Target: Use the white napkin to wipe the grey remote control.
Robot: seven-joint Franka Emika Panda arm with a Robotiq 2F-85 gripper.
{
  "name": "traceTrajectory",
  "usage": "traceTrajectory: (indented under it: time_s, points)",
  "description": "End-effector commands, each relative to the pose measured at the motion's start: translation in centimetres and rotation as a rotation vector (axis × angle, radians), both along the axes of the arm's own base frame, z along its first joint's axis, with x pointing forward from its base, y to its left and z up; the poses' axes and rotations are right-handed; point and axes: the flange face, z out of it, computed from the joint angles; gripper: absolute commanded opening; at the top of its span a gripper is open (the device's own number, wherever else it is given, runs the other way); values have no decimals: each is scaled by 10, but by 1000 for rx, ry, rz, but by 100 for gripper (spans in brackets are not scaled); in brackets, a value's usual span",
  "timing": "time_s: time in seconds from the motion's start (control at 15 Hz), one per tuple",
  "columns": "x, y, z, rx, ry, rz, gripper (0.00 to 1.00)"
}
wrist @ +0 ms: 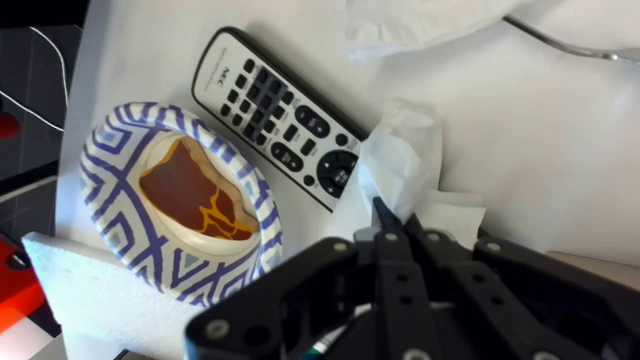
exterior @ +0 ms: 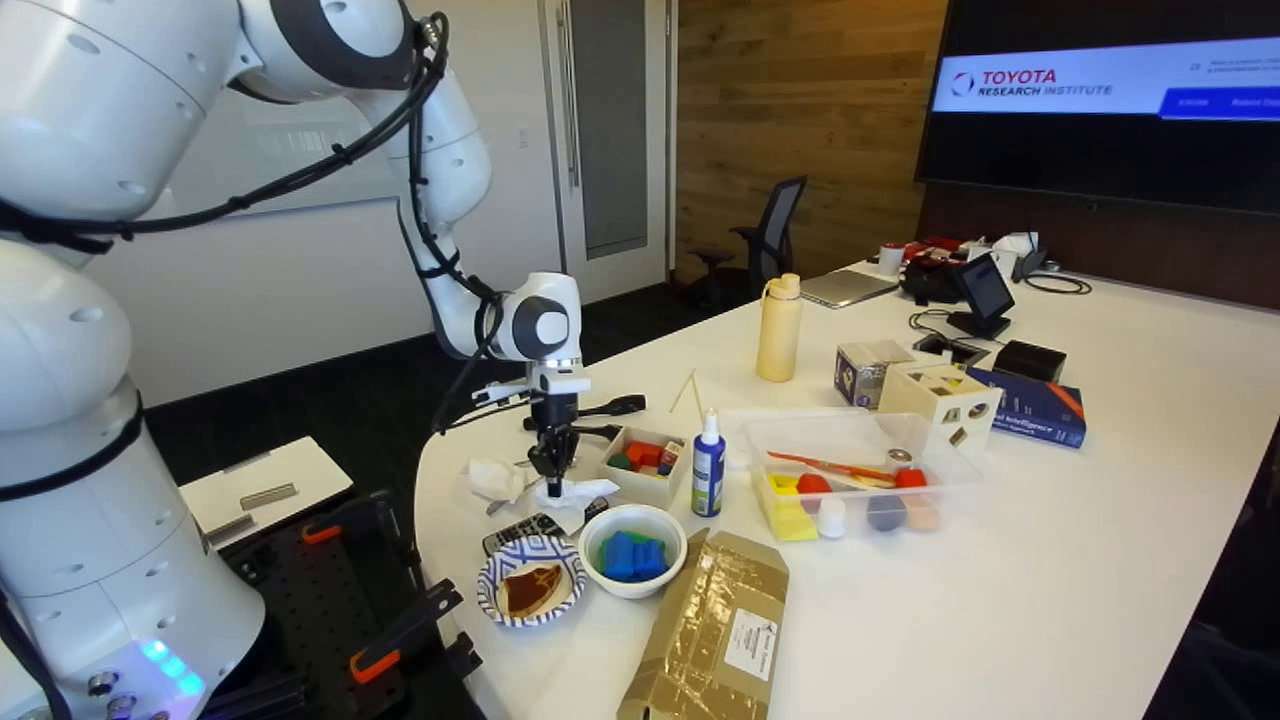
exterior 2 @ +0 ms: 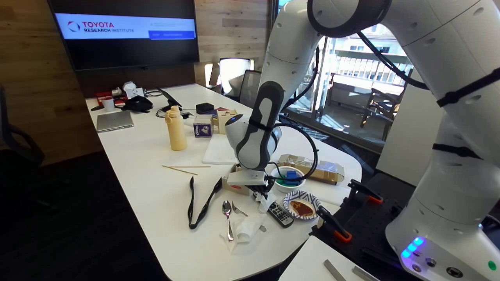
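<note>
Room: wood-grain wall, large dark screen with "TOYOTA RESEARCH INSTITUTE" on a pale banner, glazing bright with daylight, dark floor.

Counter: long, smooth and white, with a rounded end near the robot arm; small things cluster there.

Hand: black, drawn narrow, pointing down, with the white napkin pinched at its tips.

Napkin: thin, soft-looking, creased, its loose flaps spreading out around the tips; it overlaps part of the grey remote control.

Remote control: slim bar lying flat, grey face, black edges, small rectangular buttons in rows, NEC lettering at the uncovered end; the napkin hides the stretch past the round arrow pad.

Second crumpled sheet: white, wrinkled, near the remote control, with a shiny metal spoon and fork close by.

Patterned bowl: shallow, round, blue geometric bands on white, just beside the remote control, holding a flat brown piece with yellow veins.

White bowl: plain, round, filled with blue pieces and some green.

Cardboard: long carton crossed by glossy tape; small open box of coloured blocks.
</note>
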Motion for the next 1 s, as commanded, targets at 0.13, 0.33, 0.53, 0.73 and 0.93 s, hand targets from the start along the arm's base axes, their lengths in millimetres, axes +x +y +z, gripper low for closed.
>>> traceTrajectory:
  time_s: [0.13,0.33,0.53,0.73,0.93]
  points:
    - [-47,15,39,15,57,22,0]
    - [-76,11,28,32,101,4,0]
    - [-101,9,13,42,158,-14,0]
    - [-121,5,3,61,203,-49,0]
    - [-127,2,1,65,223,-75,0]
